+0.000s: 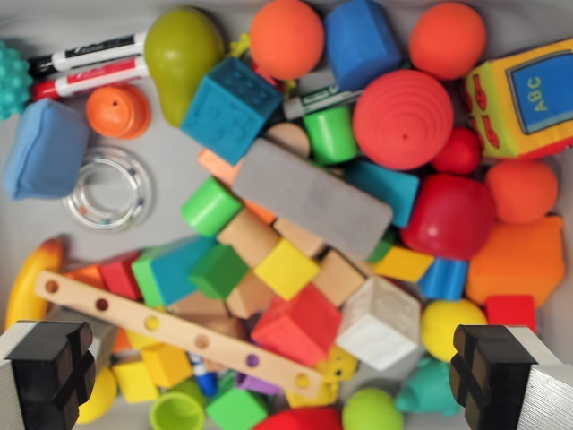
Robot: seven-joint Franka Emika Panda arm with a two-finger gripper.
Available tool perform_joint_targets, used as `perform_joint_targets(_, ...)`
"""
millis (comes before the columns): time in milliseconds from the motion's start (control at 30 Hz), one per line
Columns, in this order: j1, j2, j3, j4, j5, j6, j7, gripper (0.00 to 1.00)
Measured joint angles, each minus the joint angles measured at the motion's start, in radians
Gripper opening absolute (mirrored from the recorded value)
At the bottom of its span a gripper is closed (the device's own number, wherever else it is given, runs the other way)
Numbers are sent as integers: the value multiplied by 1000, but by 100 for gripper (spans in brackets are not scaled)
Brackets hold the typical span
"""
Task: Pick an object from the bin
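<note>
Bin (pixel 179 161), seemingly beneath spread fingers (pixel 49 372)

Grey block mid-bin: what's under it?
The grey block lies over an orange piece, tan blocks and a teal block, each partly showing. Anything directly beneath its middle is covered.

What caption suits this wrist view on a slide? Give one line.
Open gripper hovers above a bin crowded with toys, including a grey block, a ridged red ball and a green pear.

The grey bin (pixel 170 193) holds a clear ring (pixel 109 188), blue cushion (pixel 43 148), orange cap (pixel 118 111), and heaped blocks (pixel 286 269).
</note>
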Motion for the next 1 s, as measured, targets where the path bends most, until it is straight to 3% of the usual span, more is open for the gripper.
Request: perform_joint_targets(1000,78,79,24,-17,-15,78,98,100)
